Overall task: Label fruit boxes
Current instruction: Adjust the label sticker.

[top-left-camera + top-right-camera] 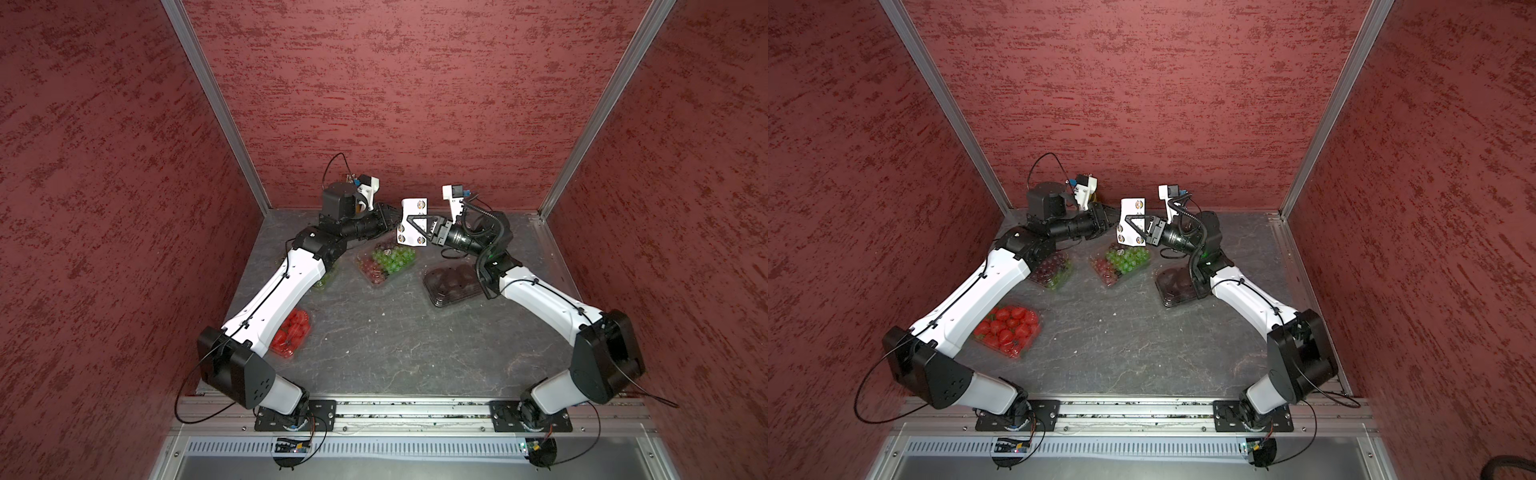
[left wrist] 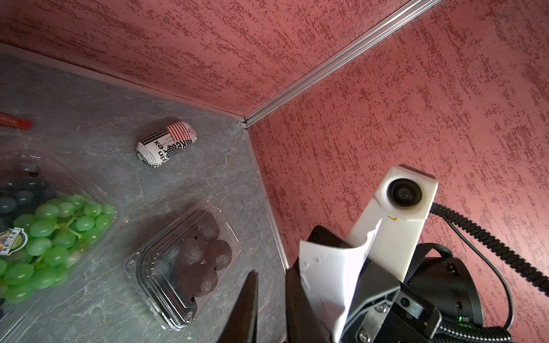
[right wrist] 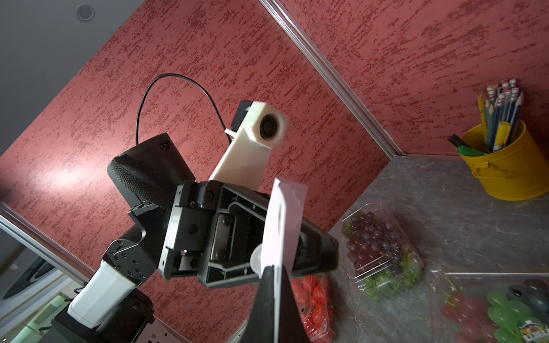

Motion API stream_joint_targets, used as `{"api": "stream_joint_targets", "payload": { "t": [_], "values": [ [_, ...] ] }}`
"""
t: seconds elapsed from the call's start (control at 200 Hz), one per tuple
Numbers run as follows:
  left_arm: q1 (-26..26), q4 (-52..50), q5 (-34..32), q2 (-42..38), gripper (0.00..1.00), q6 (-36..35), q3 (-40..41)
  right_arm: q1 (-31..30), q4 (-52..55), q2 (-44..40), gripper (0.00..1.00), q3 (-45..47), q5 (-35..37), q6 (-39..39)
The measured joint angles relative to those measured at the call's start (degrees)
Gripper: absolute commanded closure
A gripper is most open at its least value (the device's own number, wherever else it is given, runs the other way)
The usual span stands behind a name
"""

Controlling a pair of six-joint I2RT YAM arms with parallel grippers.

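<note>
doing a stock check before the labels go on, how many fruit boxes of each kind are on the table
grape boxes: 2 (green-and-red grape box, dark red grape box)
strawberry box: 1
dark fruit box: 1
total: 4

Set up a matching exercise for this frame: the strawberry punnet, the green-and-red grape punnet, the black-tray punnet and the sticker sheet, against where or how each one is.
Things
1. strawberry punnet
2. green-and-red grape punnet
3. black-tray punnet
4. sticker sheet

Place or state
A. held in the air
B. partly hidden by the right arm
C. bears a label
D. beside the left arm

Pairs: 1-D, 2-C, 3-B, 4-A
</note>
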State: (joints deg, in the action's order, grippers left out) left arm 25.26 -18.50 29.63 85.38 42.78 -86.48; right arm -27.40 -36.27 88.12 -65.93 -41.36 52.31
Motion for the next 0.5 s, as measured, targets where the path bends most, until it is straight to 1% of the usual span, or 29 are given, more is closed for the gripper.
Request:
{"api": "stream_joint_targets", "payload": {
  "t": [0.301, 0.501],
  "values": [
    [-0.79, -1.73, -0.94, -0.22, 0.8, -1.33, 0.0, 0.0, -0.26, 0.83, 1.0, 0.0, -0.28, -0.28],
    [-4.31, -6.58, -3.5, -2.58, 0.73, -3.54, 0.0, -0.02, 2.36, 1.86, 1.0, -1.2, -0.15, -2.36]
  ]
}}
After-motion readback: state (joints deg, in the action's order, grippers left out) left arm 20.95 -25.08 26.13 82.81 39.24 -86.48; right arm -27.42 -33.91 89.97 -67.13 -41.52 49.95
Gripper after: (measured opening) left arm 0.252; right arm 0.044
